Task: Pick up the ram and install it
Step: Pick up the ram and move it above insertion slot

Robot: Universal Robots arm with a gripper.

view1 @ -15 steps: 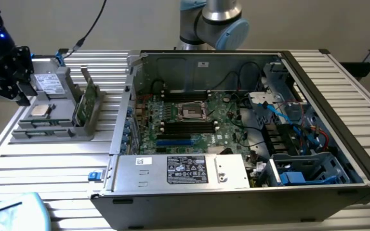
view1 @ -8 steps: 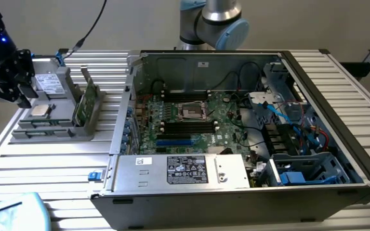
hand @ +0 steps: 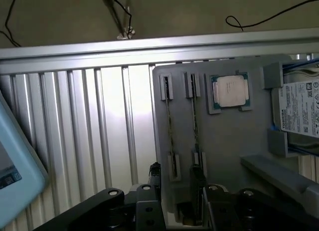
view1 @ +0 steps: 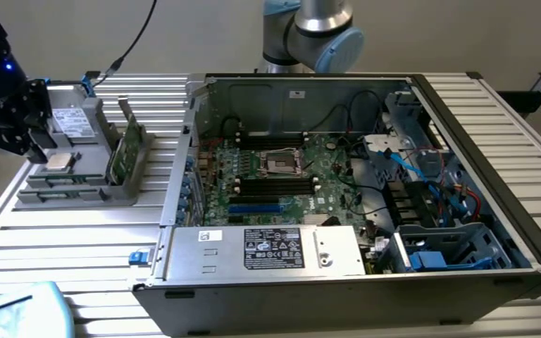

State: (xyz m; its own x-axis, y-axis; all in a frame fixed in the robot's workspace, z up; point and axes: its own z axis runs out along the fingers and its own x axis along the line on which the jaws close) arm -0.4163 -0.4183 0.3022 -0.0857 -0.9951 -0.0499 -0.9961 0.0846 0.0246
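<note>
My gripper (hand: 175,183) hovers over the grey holder (hand: 234,146) — fingers (hand: 154,177) spread (nothing pinched), aligned to straddle its upright ram (hand: 170,126).

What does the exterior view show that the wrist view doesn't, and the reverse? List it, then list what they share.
Exterior alone: the open computer case, its motherboard, the power supply, the arm. Wrist alone: a looped cable on the floor past the table. Both: the grey holder with two ram sticks standing in slots, the processor chip, the drive, and the open gripper by the holder.
</note>
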